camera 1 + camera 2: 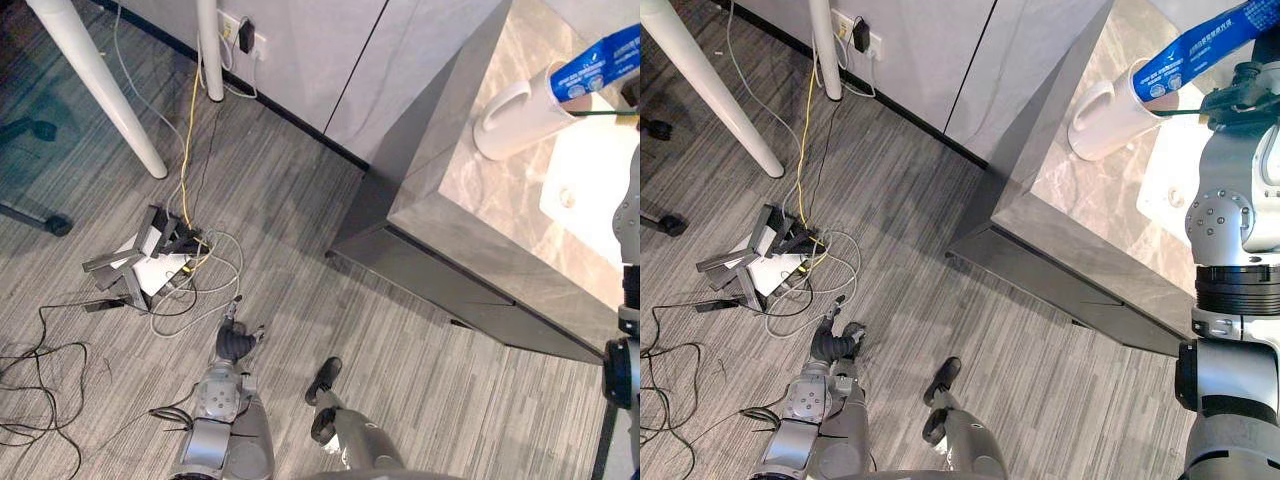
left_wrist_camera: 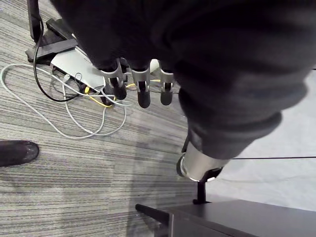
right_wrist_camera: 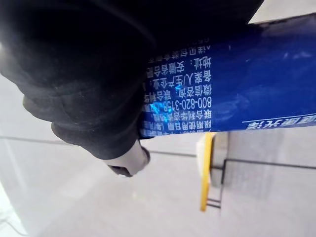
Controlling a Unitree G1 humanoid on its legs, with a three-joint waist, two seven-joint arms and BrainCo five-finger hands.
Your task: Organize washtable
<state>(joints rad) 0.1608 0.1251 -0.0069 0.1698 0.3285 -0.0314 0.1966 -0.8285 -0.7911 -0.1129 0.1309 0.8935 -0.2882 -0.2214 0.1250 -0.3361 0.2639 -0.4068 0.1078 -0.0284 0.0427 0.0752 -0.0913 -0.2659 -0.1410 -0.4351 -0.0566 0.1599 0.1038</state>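
Over at the left, two white table legs [image 1: 95, 80] slant down onto the grey striped carpet [image 1: 300, 250]. Near them a yellow cable [image 1: 187, 130] runs down to a heap of grey plugs and adapters [image 1: 145, 262], with loose white and black cables [image 1: 215, 290] looping round it.

Just beside that heap, low over the carpet, hangs the left hand [image 1: 237, 341]. Its own wrist view shows the fingers [image 2: 143, 94] pointing down in a loose, relaxed row, with nothing between them.

Further right, pale grey cabinet doors [image 1: 330, 50] line the wall. In front of them stands the dark unit that carries the marble worktop [image 1: 480, 190].

On the worktop, just beside the white sink [image 1: 600, 160], sits a white cup [image 1: 515, 118] with a handle. I cannot tell whether it stands straight or leans. A blue tube [image 1: 600, 58] slants up from the cup's mouth toward the right, and its lower end is at or just inside the rim. A thin green stick [image 1: 605, 115] also juts from the mouth, pointing right.

The right hand [image 3: 84, 89] is at the tube's upper end, above the sink. In its wrist view the tube passes under the dark cover and a silver finger [image 3: 129, 162] curls round beneath it, so the hand is closed round the tube.
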